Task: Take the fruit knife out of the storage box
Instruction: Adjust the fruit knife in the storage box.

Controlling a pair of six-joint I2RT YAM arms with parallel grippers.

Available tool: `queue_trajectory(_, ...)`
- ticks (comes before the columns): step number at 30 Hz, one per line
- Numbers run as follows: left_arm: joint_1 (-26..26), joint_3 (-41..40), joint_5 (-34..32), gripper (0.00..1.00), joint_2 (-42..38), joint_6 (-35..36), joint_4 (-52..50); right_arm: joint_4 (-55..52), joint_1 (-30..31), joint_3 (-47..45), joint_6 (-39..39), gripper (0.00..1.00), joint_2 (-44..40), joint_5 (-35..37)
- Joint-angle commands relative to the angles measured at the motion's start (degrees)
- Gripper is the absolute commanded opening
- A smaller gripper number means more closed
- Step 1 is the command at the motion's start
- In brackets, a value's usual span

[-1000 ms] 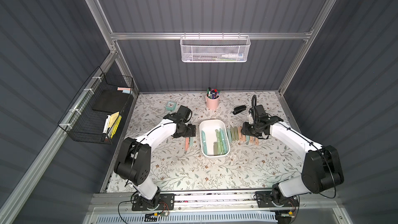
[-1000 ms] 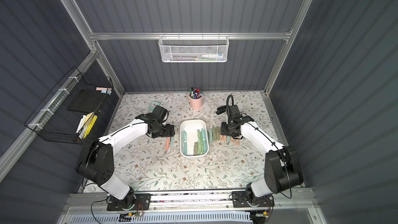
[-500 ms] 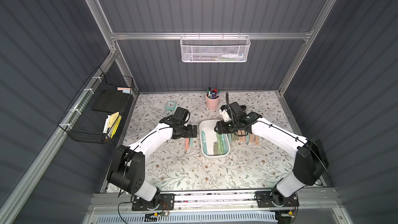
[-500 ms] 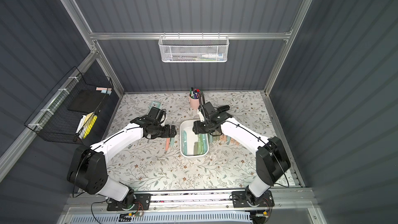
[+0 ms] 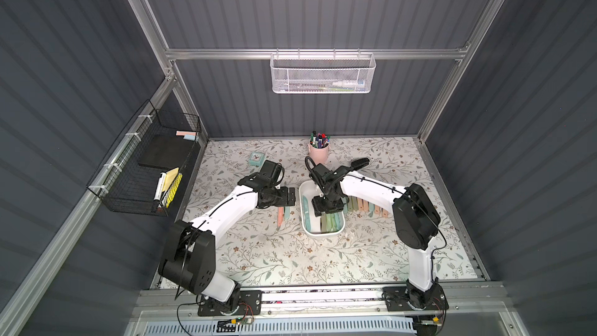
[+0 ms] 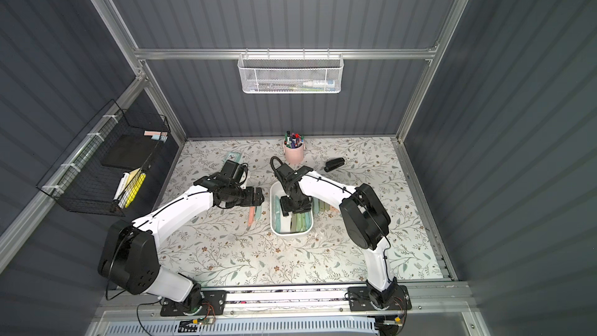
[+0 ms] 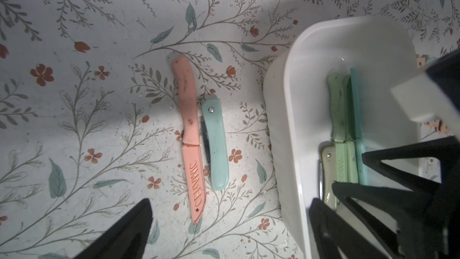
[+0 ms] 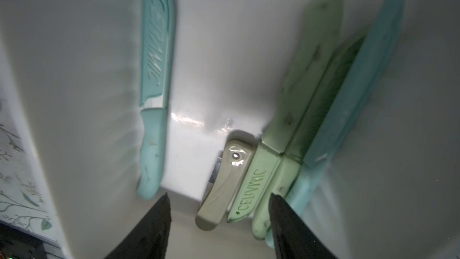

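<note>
**Top views: right arm has swung in over the storage box**

Left of the storage box (image 5: 302, 211), the left tool (image 5: 289, 196) hangs with its jaws spread wide and nothing in them. It is above a pink knife (image 7: 190, 145) and a teal folding knife (image 7: 215, 145) that lie side by side on the table (image 5: 265, 253), just beside the box's wall. That arm has barely shifted in the last second.

Over the box itself is the change. The right tool (image 8: 218, 195) was out over the row of knives (image 5: 365, 205) on the table to the box's right a second ago. Now it points down into the box, and its jaws have widened on the way. They stand apart, gripping nothing.

Several fruit knives (image 6: 298, 221) remain inside. A teal sheathed knife (image 8: 154, 83) lies alone by the left wall. Toward the right wall a beige folding knife (image 8: 224, 183) is packed against green sheathed knives (image 8: 258, 185). The beige one sits nearest the gap between the tips, so I'd guess another pick is starting. The box is not emptied yet.
</note>
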Motion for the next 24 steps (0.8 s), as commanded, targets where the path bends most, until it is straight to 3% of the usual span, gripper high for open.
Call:
queue_trajectory(1,-0.11,-0.63,-0.90,0.99,-0.62,0.22,-0.83,-5.59,1.69,0.90,-0.06,0.76,0.49,-0.14)
queue_trajectory(10,-0.11,-0.83,-1.05,0.99,-0.83,0.14,-1.19,-7.74,2.86,0.40,9.50,0.81,3.30,6.16)
queue_trajectory(16,-0.11,-1.22,-1.14,0.99,-1.15,-0.31,-0.73,-6.85,3.22,1.32,14.03,0.85,5.38,5.69)
queue_trajectory(24,-0.11,-1.39,-1.07,0.99,-1.51,-0.40,-0.47,-3.60,3.14,1.90,14.05,0.90,7.20,4.77)
